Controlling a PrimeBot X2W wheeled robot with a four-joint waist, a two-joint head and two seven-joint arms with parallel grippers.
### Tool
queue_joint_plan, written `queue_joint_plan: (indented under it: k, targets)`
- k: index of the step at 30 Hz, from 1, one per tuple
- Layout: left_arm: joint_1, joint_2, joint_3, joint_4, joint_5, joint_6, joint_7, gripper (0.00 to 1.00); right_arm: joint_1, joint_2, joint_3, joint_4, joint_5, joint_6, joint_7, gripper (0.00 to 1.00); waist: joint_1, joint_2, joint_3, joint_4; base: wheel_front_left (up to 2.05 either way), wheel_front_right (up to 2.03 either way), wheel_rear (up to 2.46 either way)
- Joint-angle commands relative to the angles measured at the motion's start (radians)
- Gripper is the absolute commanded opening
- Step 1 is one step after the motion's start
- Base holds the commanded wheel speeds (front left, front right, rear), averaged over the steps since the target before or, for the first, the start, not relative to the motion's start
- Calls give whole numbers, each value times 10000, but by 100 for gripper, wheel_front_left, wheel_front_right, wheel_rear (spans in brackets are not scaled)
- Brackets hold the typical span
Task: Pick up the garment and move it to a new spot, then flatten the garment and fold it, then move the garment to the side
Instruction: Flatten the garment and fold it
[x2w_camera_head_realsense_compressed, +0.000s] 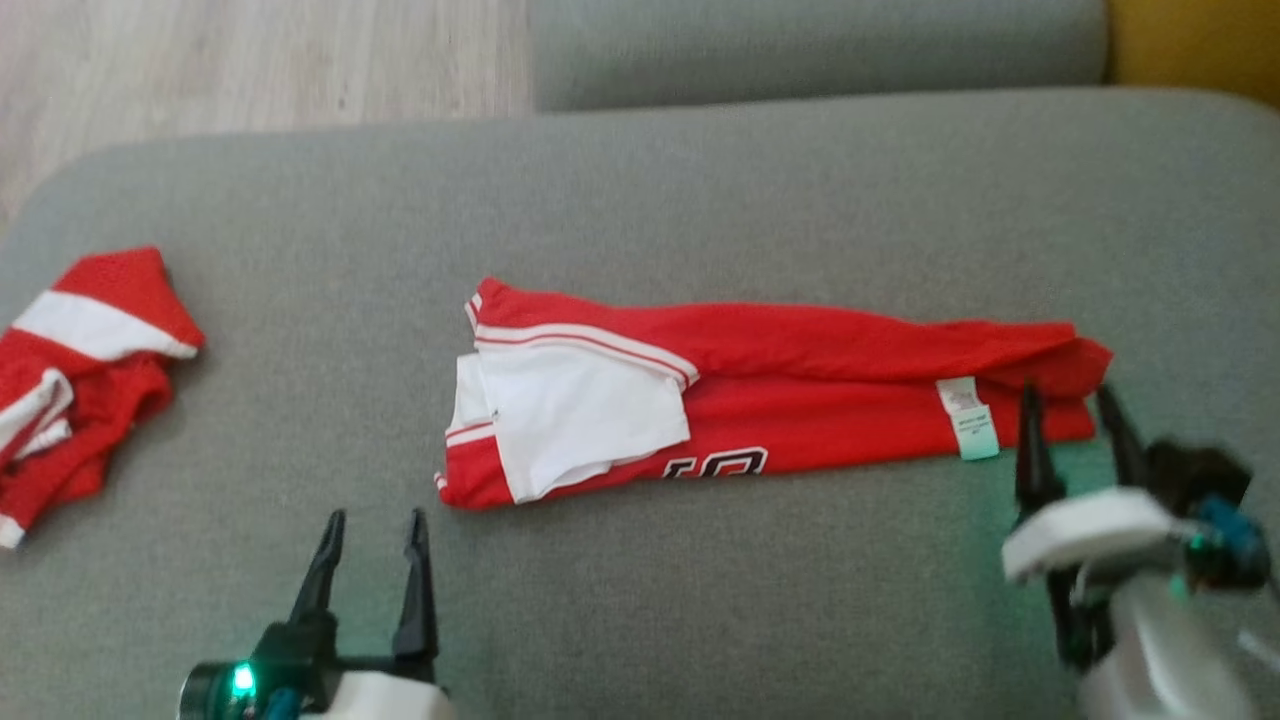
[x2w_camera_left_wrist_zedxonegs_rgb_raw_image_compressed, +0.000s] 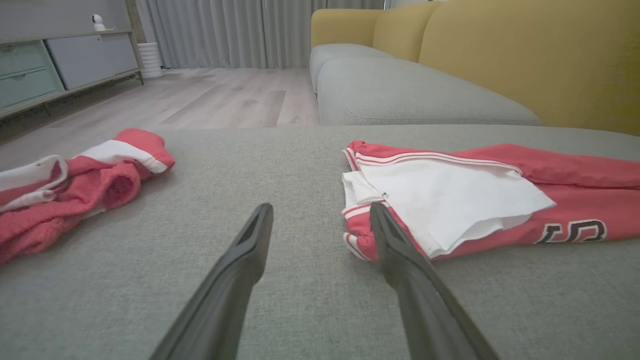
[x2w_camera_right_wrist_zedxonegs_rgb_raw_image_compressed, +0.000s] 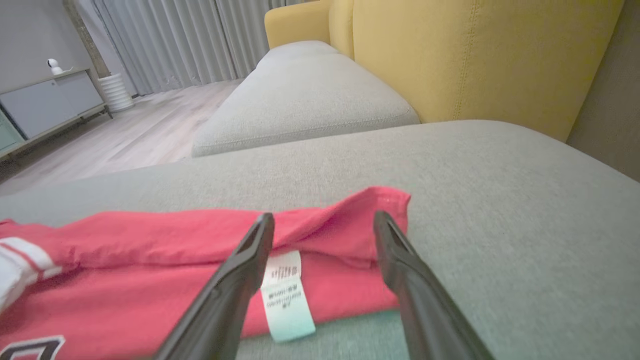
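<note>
Red garment (x2w_camera_head_realsense_compressed: 850, 350) folded lengthwise on sofa (x2w_camera_head_realsense_compressed: 700, 200).
Spread and empty: left end effector (x2w_camera_head_realsense_compressed: 375, 515), right end effector (x2w_camera_head_realsense_compressed: 1066, 392); cloth likely light, limp, so pinch end hems.

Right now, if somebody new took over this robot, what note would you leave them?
Left gripper: fingers open, holding nothing, just short of the sleeve end of the red jersey.
Right gripper: fingers open, at the jersey's other end beside the care label.
The jersey lies on the grey sofa cushion as a long strip; a second red-and-white garment sits crumpled at the left.
Done, apparently: flattening and a lengthwise fold.
Left: probably fold it shorter, then move it aside.
</note>
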Motion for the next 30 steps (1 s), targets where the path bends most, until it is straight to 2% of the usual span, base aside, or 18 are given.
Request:
queue_joint_plan:
  k: [1,9,11,16,21,22,23,24,30]
  targets:
    - [-554,-12,187,-353,11,-50,-53,100,-925,-36,68,-235,-112,65,-111,100,-1,0,524,91,0,0,0]
    - [-1162,-12,-147,-247,-83,-146,-53,100,-2261,-246,-1034,1000,-669,65,-111,100,-1,0,1428,254,0,0,0]
    - [-1369,-12,-224,-206,-85,-180,-53,100,-2688,-401,-1348,1859,-1023,65,-111,100,-1,0,1676,329,0,0,0]
    - [-1603,-12,-284,-168,-76,-221,-53,100,-2974,-490,-2143,2960,-1518,65,-111,100,-1,0,1867,414,0,0,0]
    - [-1642,-12,-284,-153,-90,-211,-53,100,-3003,-286,-2180,3902,-1519,65,-111,100,-1,0,1829,418,0,0,0]
    - [-1629,-12,-283,-144,-104,-209,-53,100,-2986,-245,-2093,4047,-1423,65,-111,85,-1,0,1801,412,0,0,0]
    - [-1614,-12,-286,-135,-119,-206,-53,100,-2964,-215,-2026,4124,-1300,65,-111,24,-1,0,1769,404,0,0,0]
    - [-1597,-12,-291,-128,-138,-200,-53,100,-2926,-197,-1945,4148,-1184,65,-111,0,-1,0,1734,395,0,0,0]
    - [-1452,-12,-331,-126,-280,-134,-53,100,-2707,-627,-2089,3033,-677,65,-111,0,-1,0,1436,304,0,0,0]
